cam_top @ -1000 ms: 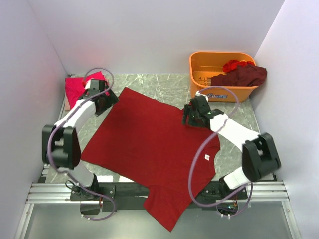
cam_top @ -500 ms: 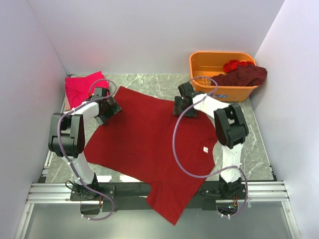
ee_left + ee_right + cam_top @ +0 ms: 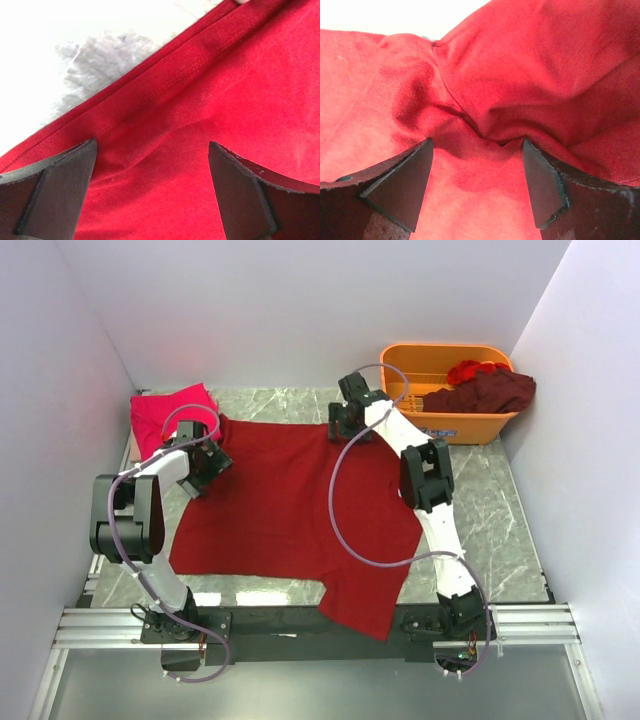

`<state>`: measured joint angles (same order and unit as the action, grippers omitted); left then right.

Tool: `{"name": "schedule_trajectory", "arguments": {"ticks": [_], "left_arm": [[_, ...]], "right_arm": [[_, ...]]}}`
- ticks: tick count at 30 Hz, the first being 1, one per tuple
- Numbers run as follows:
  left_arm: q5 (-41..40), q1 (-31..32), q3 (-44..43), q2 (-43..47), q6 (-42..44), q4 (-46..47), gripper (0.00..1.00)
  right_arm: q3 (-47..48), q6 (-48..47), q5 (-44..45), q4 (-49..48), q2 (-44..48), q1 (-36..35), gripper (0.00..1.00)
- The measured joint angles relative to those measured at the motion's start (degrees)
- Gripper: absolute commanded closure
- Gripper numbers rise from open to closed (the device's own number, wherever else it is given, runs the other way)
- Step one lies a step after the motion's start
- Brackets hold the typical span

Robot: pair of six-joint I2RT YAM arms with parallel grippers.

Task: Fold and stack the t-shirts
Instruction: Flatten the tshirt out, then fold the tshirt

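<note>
A dark crimson t-shirt (image 3: 290,505) lies spread flat across the marble table, one end hanging over the near edge. My left gripper (image 3: 203,465) stands open on its left hem; in the left wrist view the fingers (image 3: 55,192) straddle smooth cloth (image 3: 165,125) beside the stitched hem. My right gripper (image 3: 343,420) is open at the shirt's far right corner. There the right wrist view shows a bunched fold of cloth (image 3: 485,100) just ahead of the gap between the fingers (image 3: 400,185). A folded pink t-shirt (image 3: 160,415) rests at the far left.
An orange plastic basket (image 3: 392,390) stands at the far right, with a maroon shirt (image 3: 485,392) draped over its rim and a red one (image 3: 475,368) inside. White walls close in the table on three sides. The arm bases sit on the metal rail (image 3: 100,625) at the near edge.
My right gripper has moved toward the far wall. The crimson shirt slid with it, turned squarer to the table, and less of it hangs over the near edge.
</note>
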<state>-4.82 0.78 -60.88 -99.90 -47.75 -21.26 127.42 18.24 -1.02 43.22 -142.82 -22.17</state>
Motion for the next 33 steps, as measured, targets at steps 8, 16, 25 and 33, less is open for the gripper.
{"name": "schedule_trajectory", "arguments": {"ticks": [8, 16, 25, 33], "left_arm": [[-3.23, 0.0, -0.17, 3.5, -1.2, -6.58, 0.01], [-11.43, -0.52, 6.67, 25.86, -8.74, -16.28, 0.01], [-10.82, -3.08, 24.65, 42.4, -19.26, -28.17, 0.01], [-6.1, -3.21, 31.32, 45.92, -27.21, -30.99, 0.14]], "right_arm": [[-1.44, -1.79, -3.54, -1.11, 1.86, 0.22, 0.21], [-20.39, -3.1, -3.91, -6.19, 25.0, -2.1, 0.2], [-46.49, 1.55, -3.58, -15.37, 53.64, -8.04, 0.2], [-54.12, 3.54, -2.95, -14.71, 55.19, -7.52, 0.2]]}}
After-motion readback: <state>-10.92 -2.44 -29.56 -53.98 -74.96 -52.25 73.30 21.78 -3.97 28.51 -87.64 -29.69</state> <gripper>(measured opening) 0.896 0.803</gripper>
